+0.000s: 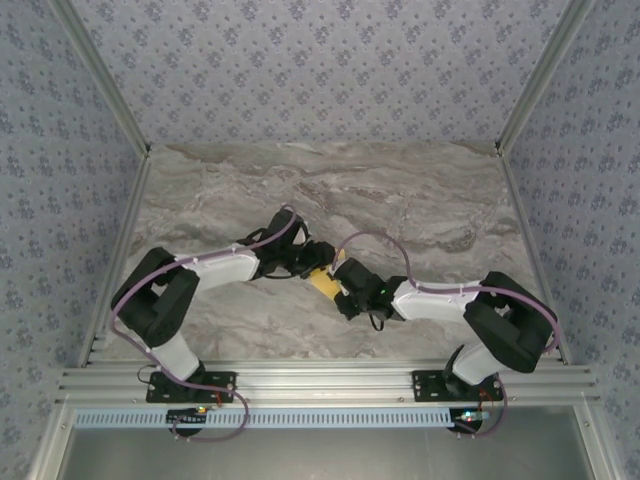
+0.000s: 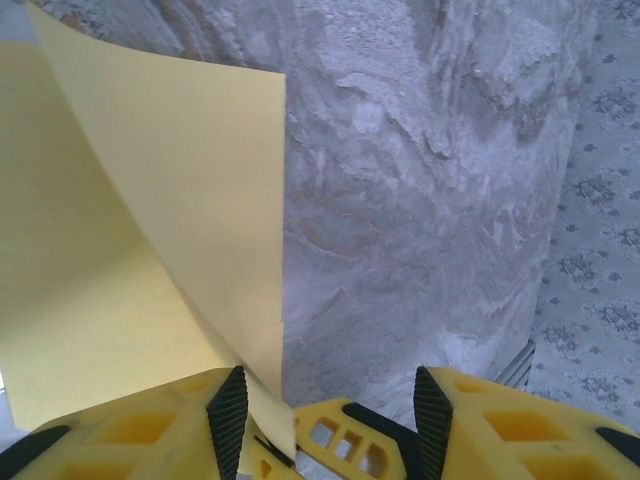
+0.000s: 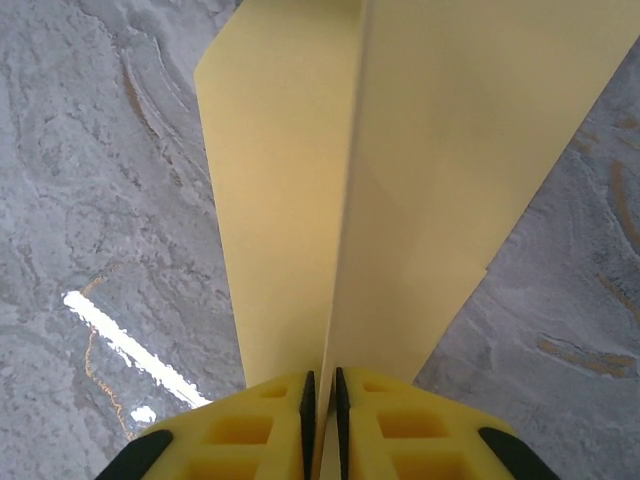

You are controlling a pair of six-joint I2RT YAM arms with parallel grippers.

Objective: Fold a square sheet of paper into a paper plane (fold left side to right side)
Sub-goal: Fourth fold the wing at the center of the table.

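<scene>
Fingers (image 2: 130, 432) of the left gripper (image 2: 330, 405) stand apart in the left wrist view. They are ribbed yellow plastic with black pads, and bare marble shows through the gap. The square sheet of paper (image 2: 120, 260) rises on the left, thin, matte, pale yellow and unmarked. It bows in a smooth curl, and its lower corner dips in just beside the left-hand pad without being pinched. I judge these fingers are placed to steady the loose edge rather than carry it.

In the right wrist view, the fingers (image 3: 240, 432) of the right gripper (image 3: 322, 395) are pressed together on the near edge of the sheet (image 3: 440, 160), with only a hairline slit between the pads. A straight line runs up the paper from that pinch, with a narrower panel on its left and a broader one on its right. Whether it is a pressed crease or one layer's edge I cannot tell. The pinch probably holds the paper up off the surface (image 3: 90, 180) so one side can swing across.

In the top external view, the left arm (image 1: 215, 268) and right arm (image 1: 440, 298) reach inward and meet over the grey veined surface (image 1: 420, 200), somewhat toward its near edge. A small yellow patch of the sheet (image 1: 322, 284) shows between their tips.
</scene>
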